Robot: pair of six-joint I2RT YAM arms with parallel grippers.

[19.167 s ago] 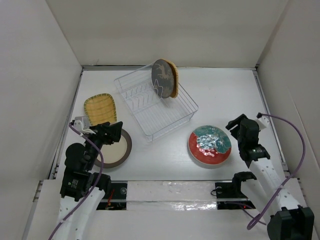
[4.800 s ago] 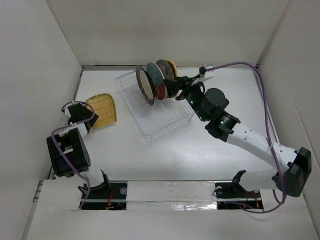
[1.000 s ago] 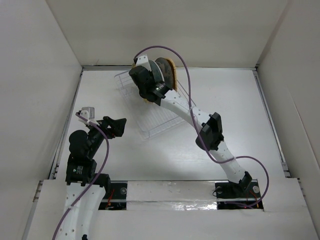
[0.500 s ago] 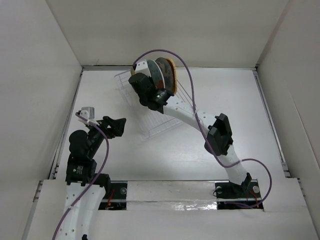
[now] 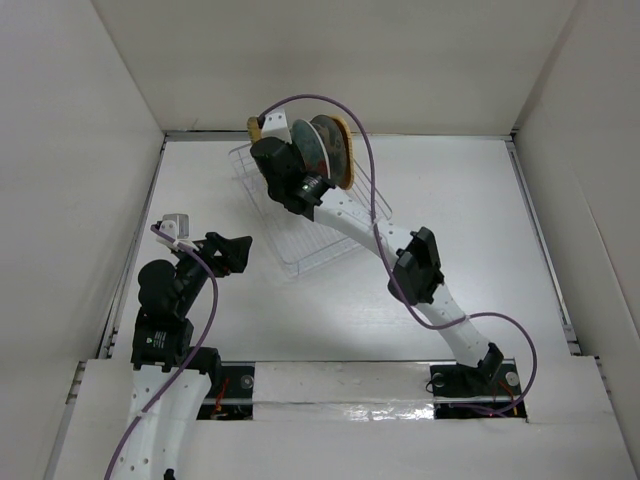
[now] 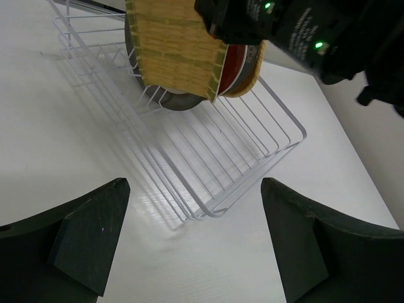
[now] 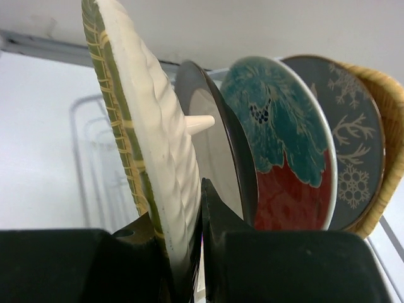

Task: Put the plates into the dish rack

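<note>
The dish rack lies at the back centre of the table, and several plates stand on edge in its far end. My right gripper is above that end, shut on the yellow ribbed plate, which it holds upright in front of the row. Behind it stand the brown-rimmed cream plate, the red and teal plate, the dark grey plate and the orange plate. My left gripper is open and empty near the rack's front corner. The left wrist view shows the yellow plate's woven back.
White walls enclose the table on three sides. The right arm stretches diagonally across the rack's near half. A purple cable loops over the stacked plates.
The right gripper with the yellow plate has shifted far left and back over the rack's far end. The left arm has not moved.
</note>
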